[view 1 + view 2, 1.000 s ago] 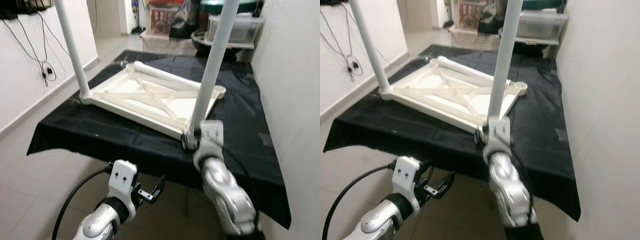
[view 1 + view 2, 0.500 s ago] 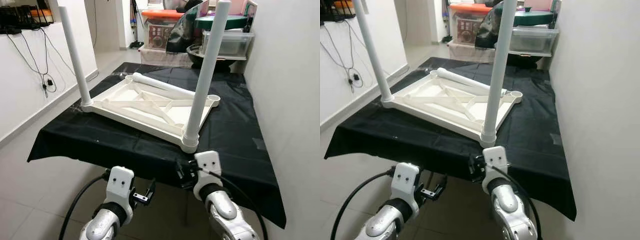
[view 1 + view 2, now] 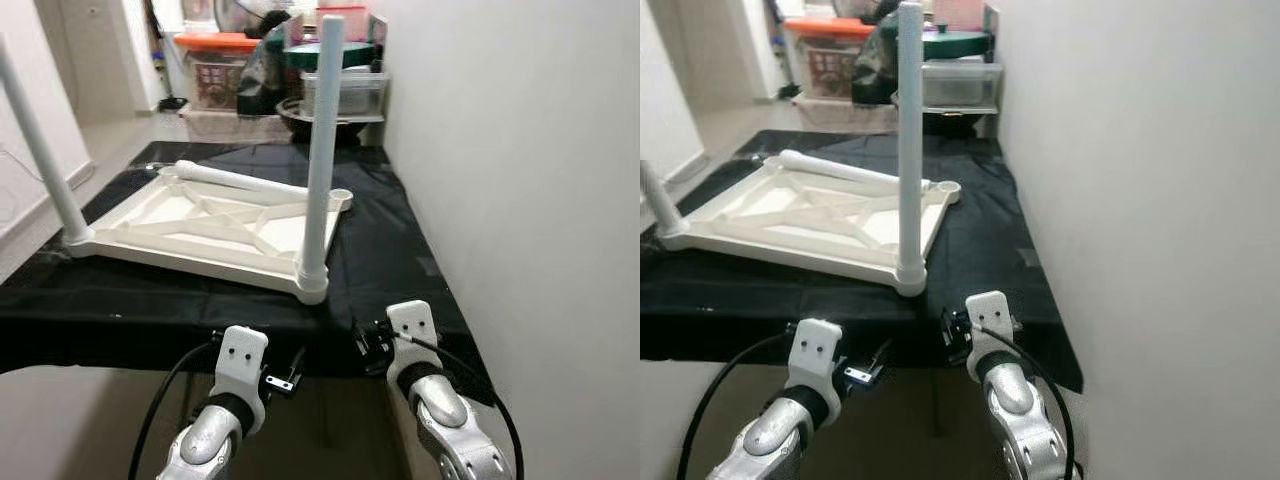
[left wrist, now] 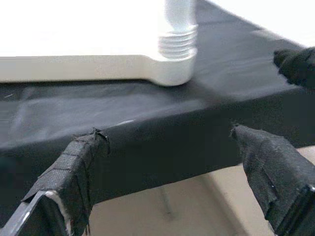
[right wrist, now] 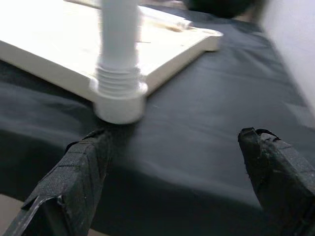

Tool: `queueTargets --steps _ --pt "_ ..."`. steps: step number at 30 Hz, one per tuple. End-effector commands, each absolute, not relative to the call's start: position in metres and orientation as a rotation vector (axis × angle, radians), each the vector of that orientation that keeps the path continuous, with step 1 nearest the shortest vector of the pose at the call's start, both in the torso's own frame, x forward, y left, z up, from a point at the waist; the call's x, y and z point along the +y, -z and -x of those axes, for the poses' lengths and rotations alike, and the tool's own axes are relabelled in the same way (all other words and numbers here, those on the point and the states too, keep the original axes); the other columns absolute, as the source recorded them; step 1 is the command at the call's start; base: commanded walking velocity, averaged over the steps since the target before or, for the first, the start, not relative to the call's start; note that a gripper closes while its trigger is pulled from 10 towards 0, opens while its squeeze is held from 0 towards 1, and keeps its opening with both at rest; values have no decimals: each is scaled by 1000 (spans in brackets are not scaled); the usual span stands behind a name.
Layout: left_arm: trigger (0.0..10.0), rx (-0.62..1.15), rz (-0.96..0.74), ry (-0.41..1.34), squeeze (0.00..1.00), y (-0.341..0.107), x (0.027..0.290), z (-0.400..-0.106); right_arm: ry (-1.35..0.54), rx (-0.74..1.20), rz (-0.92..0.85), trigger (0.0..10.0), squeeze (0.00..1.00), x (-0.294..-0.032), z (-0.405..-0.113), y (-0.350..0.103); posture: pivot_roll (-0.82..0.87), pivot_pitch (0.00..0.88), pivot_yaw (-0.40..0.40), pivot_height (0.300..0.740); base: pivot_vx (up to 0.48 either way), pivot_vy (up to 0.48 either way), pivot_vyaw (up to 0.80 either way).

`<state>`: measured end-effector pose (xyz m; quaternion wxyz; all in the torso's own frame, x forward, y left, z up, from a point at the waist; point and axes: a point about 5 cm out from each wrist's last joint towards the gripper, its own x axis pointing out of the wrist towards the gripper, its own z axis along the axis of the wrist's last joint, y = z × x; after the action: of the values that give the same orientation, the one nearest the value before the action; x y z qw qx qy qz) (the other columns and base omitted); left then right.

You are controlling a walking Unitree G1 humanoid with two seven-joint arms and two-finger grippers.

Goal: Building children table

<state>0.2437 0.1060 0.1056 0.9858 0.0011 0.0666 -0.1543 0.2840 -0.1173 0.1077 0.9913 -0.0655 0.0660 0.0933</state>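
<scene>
A black cloth [image 3: 400, 260] covers the tabletop, which runs along a plain white wall [image 3: 520, 150] at 3 o'clock. Toward 12 o'clock, stacked plastic storage bins [image 3: 215, 75] with an orange lid crowd the far end. Pale tiled floor [image 3: 110, 140] stretches at 10 o'clock, evenly lit.

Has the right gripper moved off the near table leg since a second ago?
Yes. The right gripper has pulled back from the base of the near leg and now sits open at the front edge of the black-covered table.
</scene>
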Motion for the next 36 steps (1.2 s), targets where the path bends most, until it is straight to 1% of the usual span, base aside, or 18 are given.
queueTargets --steps 1,9,10,12,20,22,28,31,32,33,36 --pt "10000 123 -9 294 0 -105 108 -247 -190 136 124 10000 0 -116 -286 -106 157 0 -34 740 0 0 0" --pt "10000 125 5 263 0 -103 112 -251 -185 133 117 10000 0 -116 -289 -105 159 0 -37 740 0 0 0" --pt "10000 130 3 259 0 -102 113 -252 -182 134 114 10000 0 -116 -290 -104 161 0 -35 740 0 428 0" --pt "10000 132 -2 259 0 -101 114 -252 -181 135 113 10000 0 -116 -290 -103 160 0 -34 740 0 443 0" --pt "10000 137 -24 277 0 -99 110 -252 -163 129 116 10000 0 -119 -291 -103 159 0 -33 740 0 0 0" --pt "10000 133 -18 276 0 -100 110 -251 -114 125 115 10000 0 -125 -292 -105 160 0 -35 740 0 0 0" --pt "10000 129 -14 274 0 -100 110 -251 -87 121 118 10000 0 -128 -292 -105 160 0 -36 740 0 0 0" --pt "10000 128 -8 275 0 -100 109 -250 -37 117 121 10000 0 -135 -294 -107 163 0 -36 740 0 0 0" --pt "10000 127 -2 276 0 -101 109 -249 -56 104 101 10000 0 -138 -298 -110 165 0 -34 740 0 0 0" --pt "10000 124 9 280 0 -102 109 -248 -121 79 63 10000 0 -141 -304 -115 165 0 -34 740 0 0 0" --pt "10000 123 13 282 0 -102 108 -247 -146 73 53 10000 0 -142 -306 -117 165 0 -34 740 0 0 0"
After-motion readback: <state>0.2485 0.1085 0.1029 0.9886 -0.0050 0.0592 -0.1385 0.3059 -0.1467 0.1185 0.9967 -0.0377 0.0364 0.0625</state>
